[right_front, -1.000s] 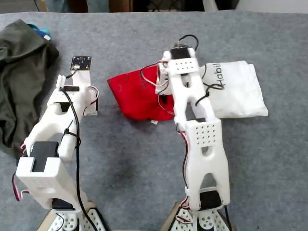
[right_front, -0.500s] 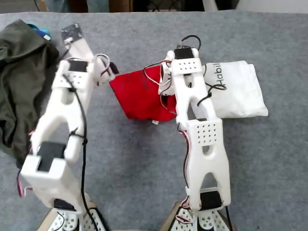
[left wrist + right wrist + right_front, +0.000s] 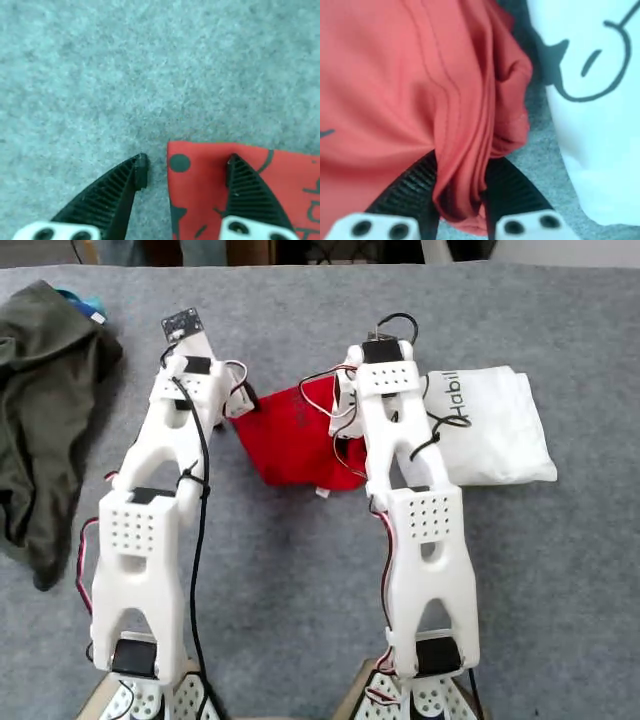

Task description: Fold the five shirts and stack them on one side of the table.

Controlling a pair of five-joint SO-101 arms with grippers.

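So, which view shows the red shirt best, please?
The high view: the red shirt lies partly hidden by the arms. The left wrist view gives one corner by the left gripper; the right wrist view, a fold pinched in the right gripper.

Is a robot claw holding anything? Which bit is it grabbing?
The right claw pinches the red shirt by a bunched fold at its edge beside the white shirt. The left claw is open over the shirt's corner, holding nothing.

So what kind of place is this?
Probably a robot workshop or lab: a left arm and right arm stand at a grey cloth-covered table, with a red shirt and white shirt laid out.
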